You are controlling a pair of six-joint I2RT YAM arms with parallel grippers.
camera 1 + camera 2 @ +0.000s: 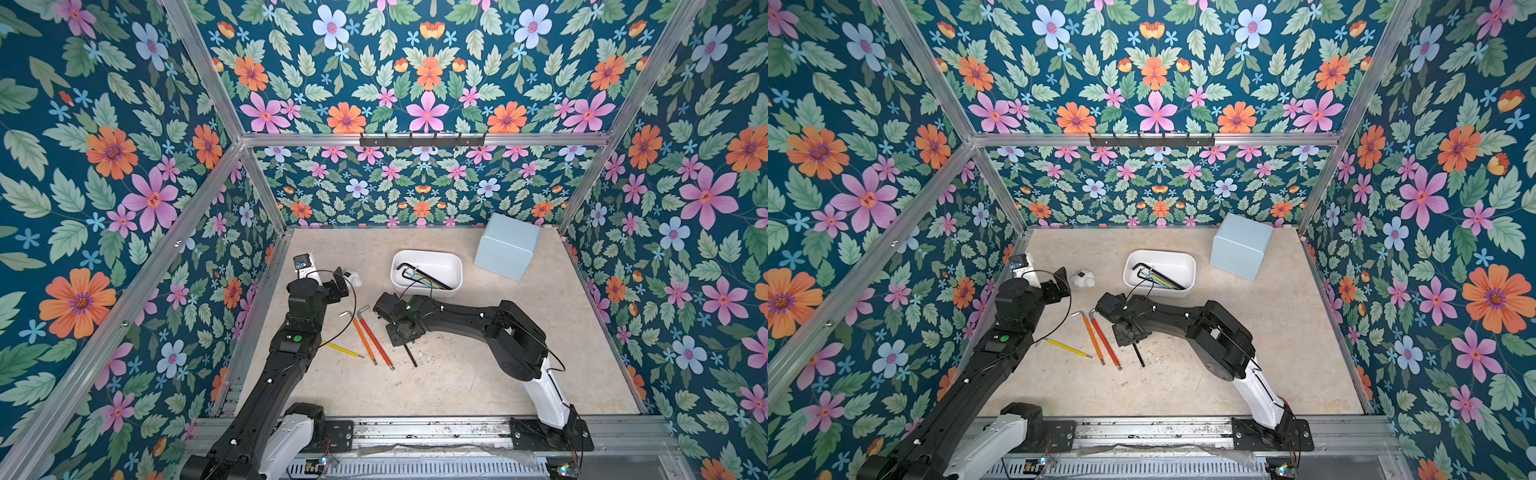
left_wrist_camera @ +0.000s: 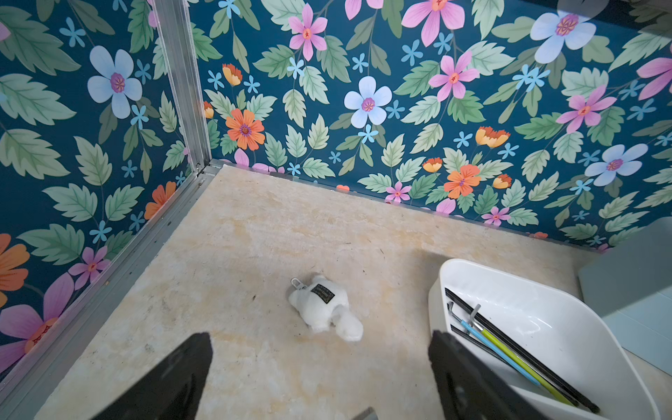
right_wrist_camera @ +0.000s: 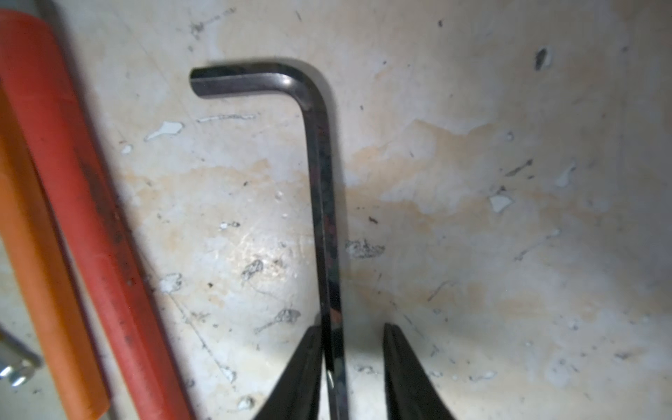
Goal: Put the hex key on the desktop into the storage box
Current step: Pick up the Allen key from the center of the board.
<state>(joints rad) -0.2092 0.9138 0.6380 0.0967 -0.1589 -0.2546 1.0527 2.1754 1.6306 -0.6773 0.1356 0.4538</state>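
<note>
Black hex key (image 3: 320, 200) lies flat on the desktop (image 1: 478, 374), near the middle, in front of the storage box (image 1: 424, 252). In both top views the right arm covers most of it and only its straight end (image 1: 1138, 355) pokes out.

The right gripper (image 3: 352, 326) is down low over the long part of the key, with one finger on each side. One finger (image 3: 309, 349) touches the key. A small gap shows between the key and the finger on its far side, so the grip is not shut tight.

Just beside the black key lies a red hex key (image 3: 83, 218), and an orange hex key (image 3: 32, 254) lies right against the red one. A yellow hex key (image 1: 343, 350) lies a bit farther off, by the left arm.

The storage box holds other hex keys (image 2: 509, 352), black, blue and green ones. A pale blue box (image 1: 505, 249) stands to the right of it, near the back wall.

The left gripper (image 2: 320, 336) hangs with its fingers wide apart and holds nothing. A small white soft toy (image 2: 323, 309) lies on the desktop in front of it, next to the storage box.
</note>
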